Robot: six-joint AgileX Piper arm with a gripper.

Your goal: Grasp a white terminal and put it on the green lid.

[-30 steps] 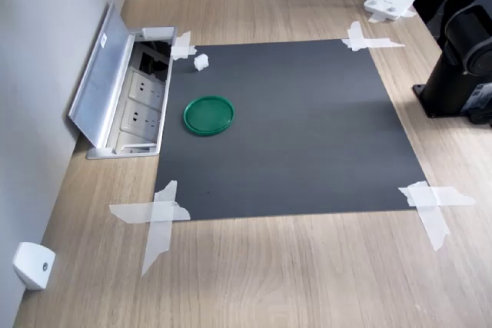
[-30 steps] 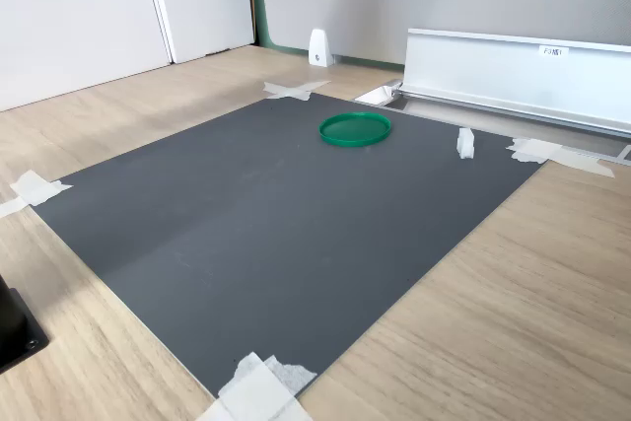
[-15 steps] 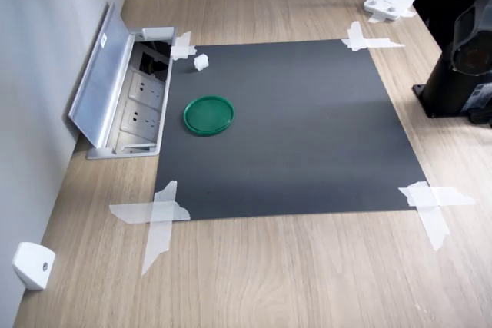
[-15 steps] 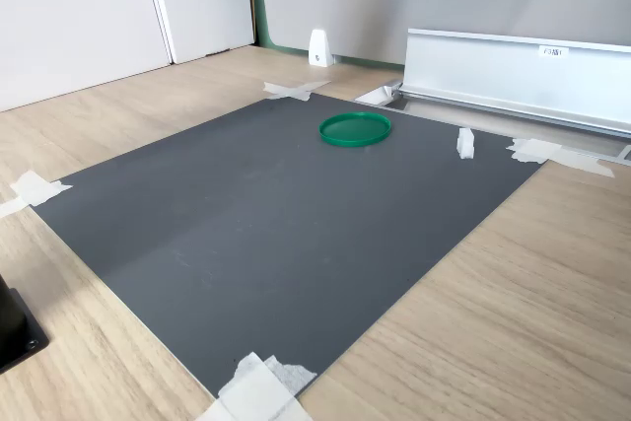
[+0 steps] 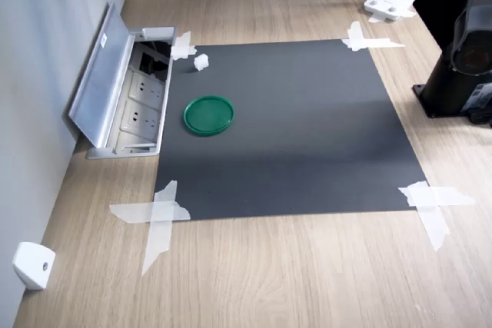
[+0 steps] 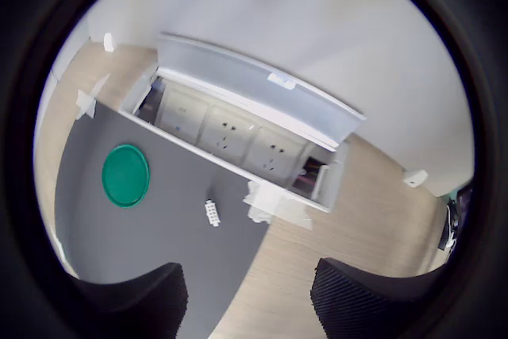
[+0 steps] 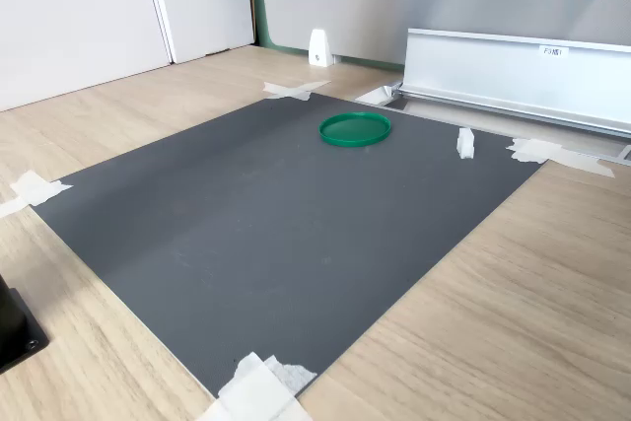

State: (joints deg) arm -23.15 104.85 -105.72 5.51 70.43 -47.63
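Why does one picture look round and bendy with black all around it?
The wrist view comes through a fisheye lens: a black ring frames it, and the straight socket box bows into a curve. The green lid and white terminal stay sharp, while the gripper fingers are dark blurs. Both exterior views look straight and evenly lit, with soft shadows on the mat.

In the wrist view only the two dark fingertips (image 6: 135, 295) of the gripper (image 6: 248, 299) show, cut off at 6 o'clock. The arm base (image 5: 461, 67) is cut at 3 o'clock in the first exterior view. The white terminal (image 6: 212, 212) is too small to show detail.
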